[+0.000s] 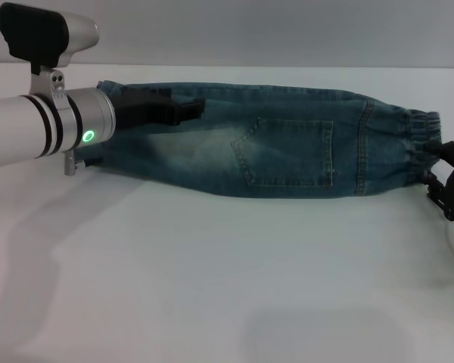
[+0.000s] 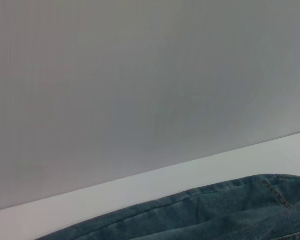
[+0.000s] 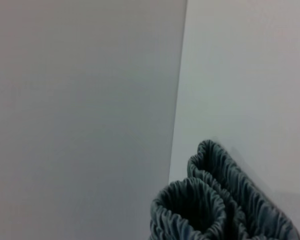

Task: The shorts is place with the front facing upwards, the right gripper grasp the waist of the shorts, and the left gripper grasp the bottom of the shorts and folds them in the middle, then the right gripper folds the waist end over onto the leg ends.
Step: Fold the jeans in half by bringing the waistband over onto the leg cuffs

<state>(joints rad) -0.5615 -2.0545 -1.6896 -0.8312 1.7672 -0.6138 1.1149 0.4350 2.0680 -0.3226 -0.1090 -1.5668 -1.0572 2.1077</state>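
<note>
Head view: I log the shorts [image 1: 287, 147] already halved lengthwise on the table [image 1: 212, 287]; left gripper [image 1: 183, 108] over the leg ends [image 1: 113, 128], right gripper [image 1: 448, 181] at the waist, grips indeterminate. Wrist views: denim only. End-over-end fold remains.

The head view looks forward and down from above onto the white table [image 1: 212, 287], taking in the whole length of the shorts [image 1: 287, 151] lying crosswise, with the left end effector [image 1: 185, 110] over their leg end and the right end effector [image 1: 448, 181] at the waistband by the frame's edge. The left wrist view sits low and close to the table [image 2: 140, 187], facing along it toward the grey wall [image 2: 140, 75], and shares only a strip of the shorts [image 2: 215, 210] with the head view. The right wrist view is nearer still, showing the gathered waistband [image 3: 215, 205] of the same shorts end-on against the wall [image 3: 80, 100] and table [image 3: 250, 75].
</note>
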